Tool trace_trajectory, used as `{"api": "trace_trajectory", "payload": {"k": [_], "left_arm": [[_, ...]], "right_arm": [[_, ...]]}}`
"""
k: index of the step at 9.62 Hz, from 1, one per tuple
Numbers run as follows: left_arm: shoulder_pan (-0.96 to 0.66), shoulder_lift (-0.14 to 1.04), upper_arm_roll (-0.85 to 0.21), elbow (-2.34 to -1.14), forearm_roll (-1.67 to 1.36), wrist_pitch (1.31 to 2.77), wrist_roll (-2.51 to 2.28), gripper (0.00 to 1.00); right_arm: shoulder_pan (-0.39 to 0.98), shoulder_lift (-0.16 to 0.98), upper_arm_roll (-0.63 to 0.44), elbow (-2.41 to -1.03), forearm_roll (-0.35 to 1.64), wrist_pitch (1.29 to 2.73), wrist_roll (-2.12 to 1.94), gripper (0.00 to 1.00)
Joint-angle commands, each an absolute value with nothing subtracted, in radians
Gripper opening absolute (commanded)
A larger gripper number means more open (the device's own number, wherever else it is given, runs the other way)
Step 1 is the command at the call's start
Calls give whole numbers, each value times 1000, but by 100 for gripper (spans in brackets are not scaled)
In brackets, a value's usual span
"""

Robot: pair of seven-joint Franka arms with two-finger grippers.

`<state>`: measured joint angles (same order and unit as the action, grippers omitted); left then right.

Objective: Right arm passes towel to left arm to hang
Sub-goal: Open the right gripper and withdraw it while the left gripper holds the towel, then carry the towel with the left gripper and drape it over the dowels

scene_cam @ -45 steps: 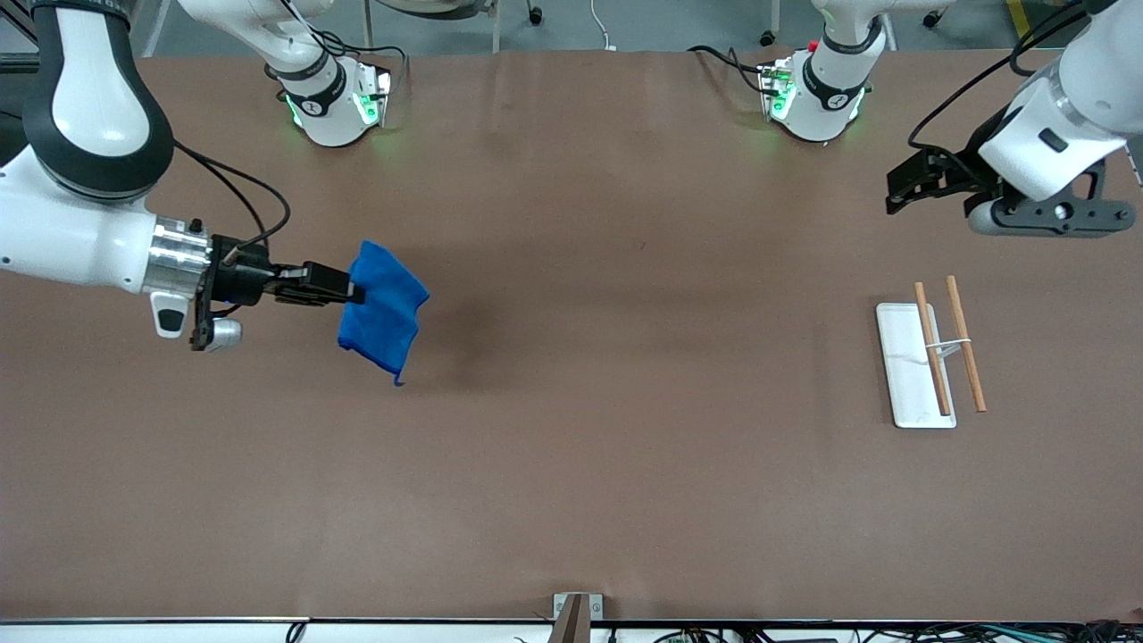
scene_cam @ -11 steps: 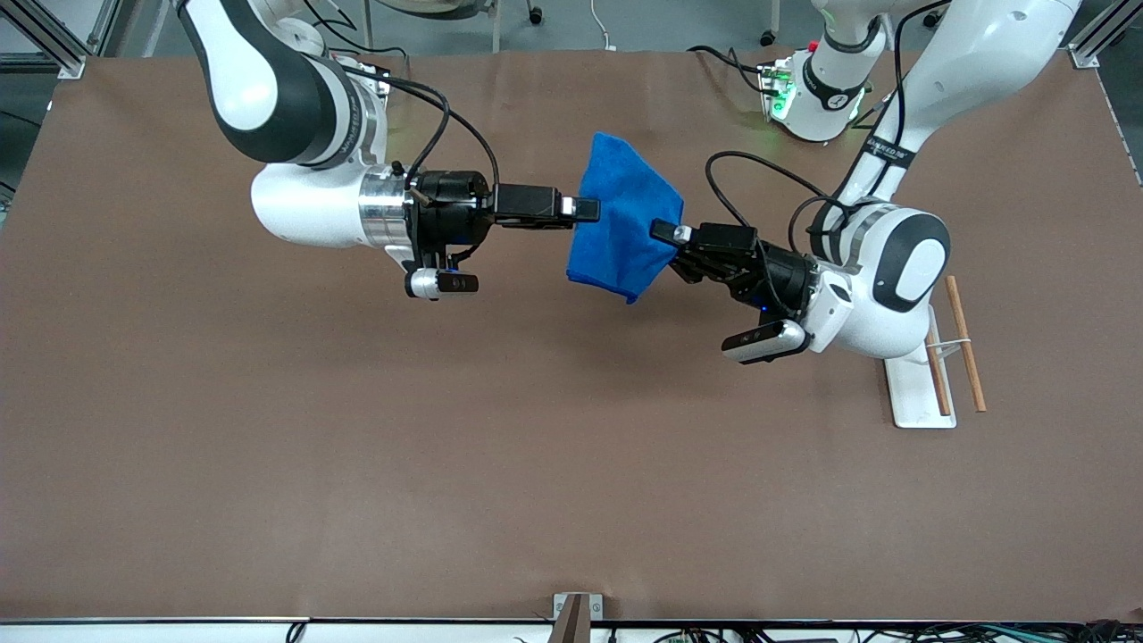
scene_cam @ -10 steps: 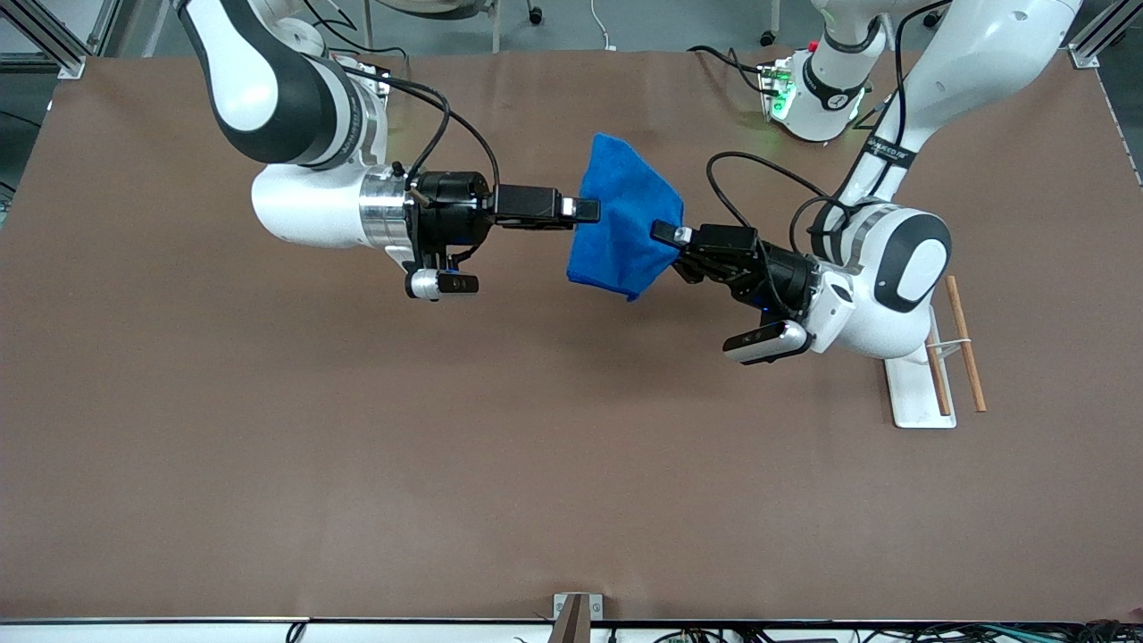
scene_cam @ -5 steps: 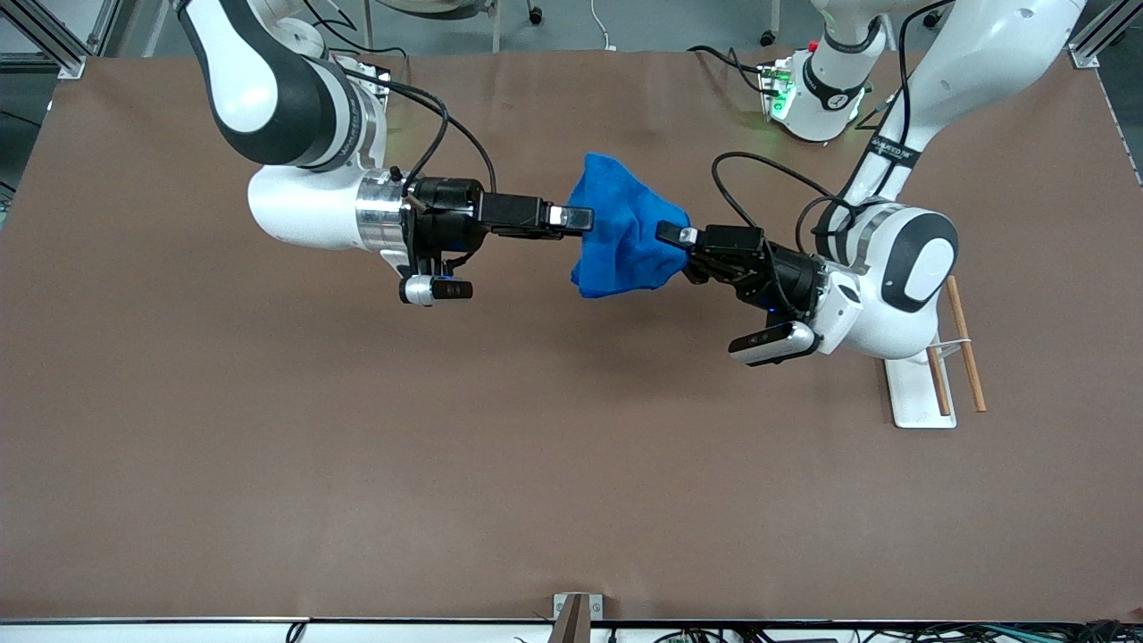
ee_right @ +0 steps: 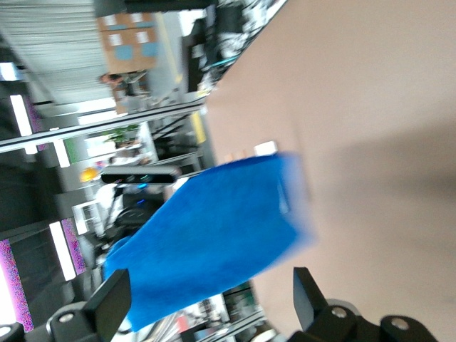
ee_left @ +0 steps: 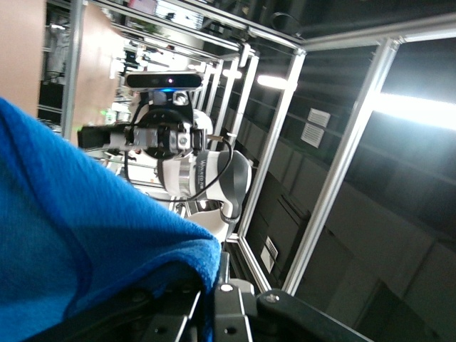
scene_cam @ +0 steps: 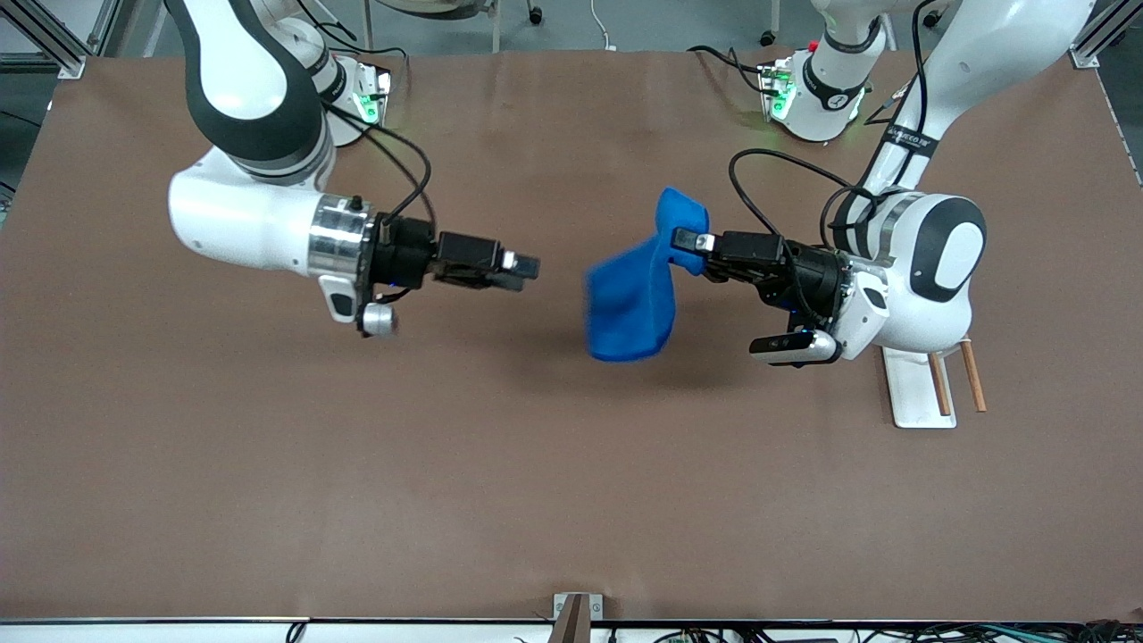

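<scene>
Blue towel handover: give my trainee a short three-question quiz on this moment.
1. True or false: the right gripper grips the royal-blue soft cloth towel.
2. Which gripper holds the towel? A) left gripper B) right gripper C) neither
3. Fill in: the two brown wooden rods stand over a white flat ____ toward the left arm's end of the table.

Key: 1 false, its jaws stand open, apart from the towel. 2 A. 3 base.
</scene>
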<state>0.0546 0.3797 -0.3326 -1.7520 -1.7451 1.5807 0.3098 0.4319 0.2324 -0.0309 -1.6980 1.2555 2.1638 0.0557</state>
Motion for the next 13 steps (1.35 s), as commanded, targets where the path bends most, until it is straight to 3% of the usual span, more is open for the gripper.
{"api": "trace_trajectory", "payload": {"k": [1,6,9,13], "left_arm": [[55,344,-325,-1764,-1613,1687,179,2],[100,331,-301,-1672,-1063,1816,-151,3],[193,334,-304,-1652,-782,1806,-154,3],[265,345,-302,-1654,-375,1755,-124,1]], "right_arm": [[336,207,-20,-1703,988,2100,123,100],[108,181,-21,-1701,397,1970,127,100],[61,124,-21,-1701,116,1941,126,100],[26,-10,-20,-1690,31,1774,117,100]]}}
